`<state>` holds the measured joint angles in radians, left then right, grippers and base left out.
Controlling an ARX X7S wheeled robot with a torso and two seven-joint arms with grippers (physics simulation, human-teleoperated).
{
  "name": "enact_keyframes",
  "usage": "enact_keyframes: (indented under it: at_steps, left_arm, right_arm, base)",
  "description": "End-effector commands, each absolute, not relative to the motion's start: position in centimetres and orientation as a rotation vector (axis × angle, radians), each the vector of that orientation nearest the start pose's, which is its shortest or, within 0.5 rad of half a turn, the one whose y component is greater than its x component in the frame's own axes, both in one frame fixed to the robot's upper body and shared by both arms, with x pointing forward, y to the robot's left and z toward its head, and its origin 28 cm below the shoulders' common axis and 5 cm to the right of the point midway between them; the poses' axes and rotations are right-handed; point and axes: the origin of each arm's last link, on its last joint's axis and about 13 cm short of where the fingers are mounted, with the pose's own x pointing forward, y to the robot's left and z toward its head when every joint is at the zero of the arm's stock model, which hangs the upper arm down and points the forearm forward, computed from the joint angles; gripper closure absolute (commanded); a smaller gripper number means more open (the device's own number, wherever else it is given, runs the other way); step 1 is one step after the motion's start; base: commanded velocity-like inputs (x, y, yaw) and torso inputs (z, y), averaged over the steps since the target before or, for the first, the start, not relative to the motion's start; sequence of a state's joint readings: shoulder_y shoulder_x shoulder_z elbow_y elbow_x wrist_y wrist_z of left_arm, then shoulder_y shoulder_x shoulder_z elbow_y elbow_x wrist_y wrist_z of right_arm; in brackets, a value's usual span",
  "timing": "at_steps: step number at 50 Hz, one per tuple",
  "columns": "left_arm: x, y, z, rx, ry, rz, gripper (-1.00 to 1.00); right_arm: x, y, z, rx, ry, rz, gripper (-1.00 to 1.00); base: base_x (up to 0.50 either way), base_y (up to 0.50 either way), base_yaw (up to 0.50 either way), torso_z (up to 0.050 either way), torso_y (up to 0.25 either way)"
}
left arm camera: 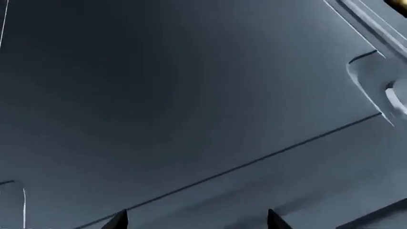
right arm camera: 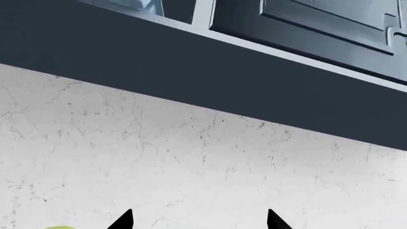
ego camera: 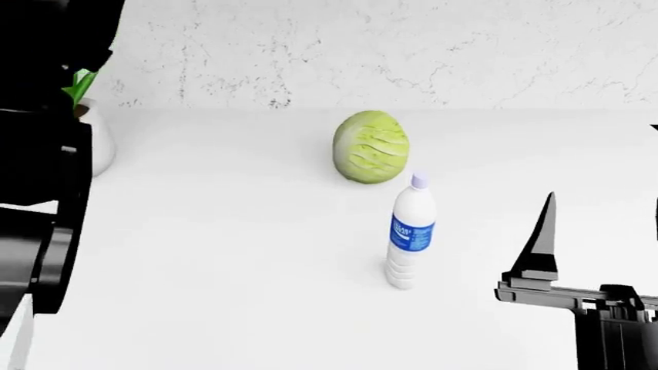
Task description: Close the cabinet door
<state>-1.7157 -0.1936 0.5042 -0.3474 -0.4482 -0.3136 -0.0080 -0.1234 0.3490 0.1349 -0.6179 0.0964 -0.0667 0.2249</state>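
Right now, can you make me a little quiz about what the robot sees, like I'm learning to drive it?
1. True or false: the water bottle is lying flat on the white counter.
2. What green thing sits behind the bottle, nearer the wall? A) cabbage B) apple C) cup
3. Fill in: the left wrist camera is close up to a dark ______ panel.

Key:
1. False. It stands upright.
2. A, the cabbage.
3. Cabinet. The cabinet door fills that view, with the left gripper fingertips apart in front of it. The right gripper also has its tips apart, facing the marbled wall.
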Motion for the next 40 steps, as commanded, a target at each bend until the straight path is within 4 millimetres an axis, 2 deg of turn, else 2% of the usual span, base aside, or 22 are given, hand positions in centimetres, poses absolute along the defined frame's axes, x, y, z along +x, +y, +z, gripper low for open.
enact_keyframes:
  at_steps: [1, 6, 11, 19, 20, 21, 22, 25, 40]
  left_arm:
    - [33.7, 12.1, 46.1, 0.273, -0.854, -0.556, -1.00]
    - [33.4, 11.3, 46.5, 0.285, -0.865, -0.571, -1.00]
    - [32.8, 10.2, 47.9, 0.317, -0.892, -0.584, -1.00]
    - [32.8, 10.2, 47.9, 0.317, -0.892, -0.584, -1.00]
    - [30.5, 7.7, 50.7, 0.313, -0.984, -0.608, -1.00]
    - [30.4, 6.6, 50.6, 0.387, -0.992, -0.623, -1.00]
    - [30.9, 5.7, 49.5, 0.507, -0.978, -0.618, -1.00]
    - [30.8, 5.0, 48.9, 0.559, -1.016, -0.639, -1.00]
    - [31.7, 4.9, 48.3, 0.621, -1.000, -0.615, -1.00]
  right_arm:
    - [16.5, -16.9, 14.1, -0.216, -0.611, -0.204, -1.00]
    - [16.4, -16.9, 14.0, -0.215, -0.613, -0.205, -1.00]
    - [16.6, -16.7, 13.7, -0.209, -0.606, -0.198, -1.00]
    - [16.6, -16.7, 13.7, -0.209, -0.606, -0.198, -1.00]
    - [16.4, -16.2, 12.3, -0.183, -0.574, -0.164, -1.00]
    - [16.4, -16.2, 12.2, -0.177, -0.570, -0.160, -1.00]
    - [16.4, -16.1, 12.0, -0.168, -0.566, -0.154, -1.00]
    - [16.4, -16.1, 11.5, -0.157, -0.553, -0.148, -1.00]
    - [16.3, -16.1, 10.6, -0.135, -0.528, -0.142, -1.00]
  base:
    - [0.00, 0.00, 0.00, 0.000, 0.000]
    - [0.00, 0.00, 0.00, 0.000, 0.000]
    - [0.00, 0.00, 0.00, 0.000, 0.000]
    - [0.00, 0.00, 0.00, 0.000, 0.000]
    - [0.00, 0.00, 0.00, 0.000, 0.000]
    - [0.00, 0.00, 0.00, 0.000, 0.000]
    - [0.00, 0.00, 0.00, 0.000, 0.000]
    - [0.00, 0.00, 0.00, 0.007, -0.069]
    - [0.00, 0.00, 0.00, 0.026, -0.210]
